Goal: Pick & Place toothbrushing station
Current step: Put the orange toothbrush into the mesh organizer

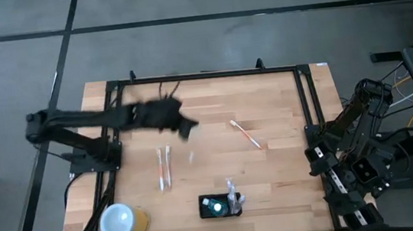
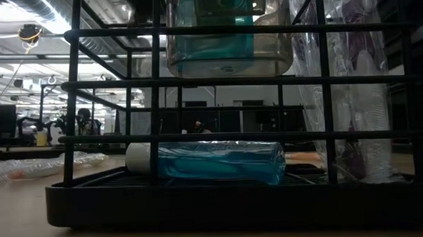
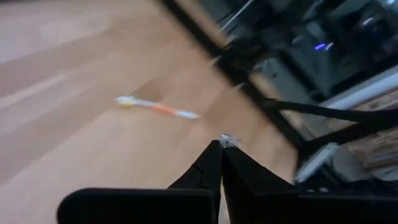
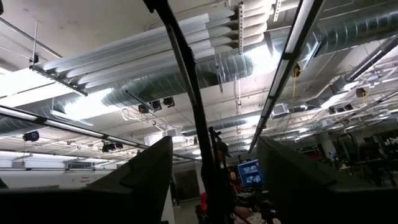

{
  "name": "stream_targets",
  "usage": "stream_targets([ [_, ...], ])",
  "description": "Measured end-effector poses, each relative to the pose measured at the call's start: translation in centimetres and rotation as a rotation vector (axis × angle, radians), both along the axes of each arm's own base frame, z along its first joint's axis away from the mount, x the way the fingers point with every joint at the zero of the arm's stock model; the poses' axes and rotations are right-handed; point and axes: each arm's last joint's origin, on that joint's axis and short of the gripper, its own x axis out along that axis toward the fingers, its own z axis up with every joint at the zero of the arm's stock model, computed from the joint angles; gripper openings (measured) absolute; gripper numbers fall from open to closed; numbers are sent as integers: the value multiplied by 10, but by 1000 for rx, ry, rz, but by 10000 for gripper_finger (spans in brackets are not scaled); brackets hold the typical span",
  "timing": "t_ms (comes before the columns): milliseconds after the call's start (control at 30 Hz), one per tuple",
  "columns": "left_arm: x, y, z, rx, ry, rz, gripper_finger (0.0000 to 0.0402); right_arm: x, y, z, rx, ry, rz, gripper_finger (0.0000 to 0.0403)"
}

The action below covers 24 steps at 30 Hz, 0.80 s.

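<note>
From above, we see the left arm reaching out over the wooden table (image 1: pixel 273 162), its left gripper (image 1: pixel 187 128) blurred above the middle of the boards. Two wrapped toothbrushes (image 1: pixel 164 168) lie side by side nearer the front, and a third, orange-and-white toothbrush (image 1: pixel 245 134) lies aslant well to the right of the gripper. The toothbrushing station (image 1: pixel 220 205), a small black box with a teal object inside, sits at the front edge of the table, well apart from both arms. A yellow cup with a white top (image 1: pixel 120 221) stands at the front left corner. The right arm is folded beyond the table's right edge, and we see its gripper at that edge, toward the front.

At table height, we look straight through the black bars of the station (image 2: pixel 201 197); a clear bottle of blue liquid (image 2: pixel 213 161) lies on its side inside, and a clear plastic wrapper (image 2: pixel 353 91) stands at the right.

In the left wrist view, the left gripper's fingers (image 3: pixel 208 171) are pressed together, with a small clear scrap (image 3: pixel 227 140) at their tips; we cannot tell whether it is pinched. The orange-and-white toothbrush (image 3: pixel 157 107) lies on the boards beyond.

In the right wrist view, the right gripper (image 4: pixel 214 180) points up at the ceiling ducts (image 4: pixel 205 68), its jaws spread wide and holding nothing.
</note>
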Motion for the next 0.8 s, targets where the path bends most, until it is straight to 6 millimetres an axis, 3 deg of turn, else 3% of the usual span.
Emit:
stream_targets([
  [167,-24,-92,16,149,-140,47,2,-1,1,1,-22,-31,23,235],
  [333,-30,-151,12,290,-258,110,2,0,1,0,-18,-30,33,235],
  [567,-22,-202,-1,314,-380,110,1,0,1,0,19,-24,65,235],
  [800,-34,-230,-9,319,-401,112,1,0,2,0,34,-20,80,235],
])
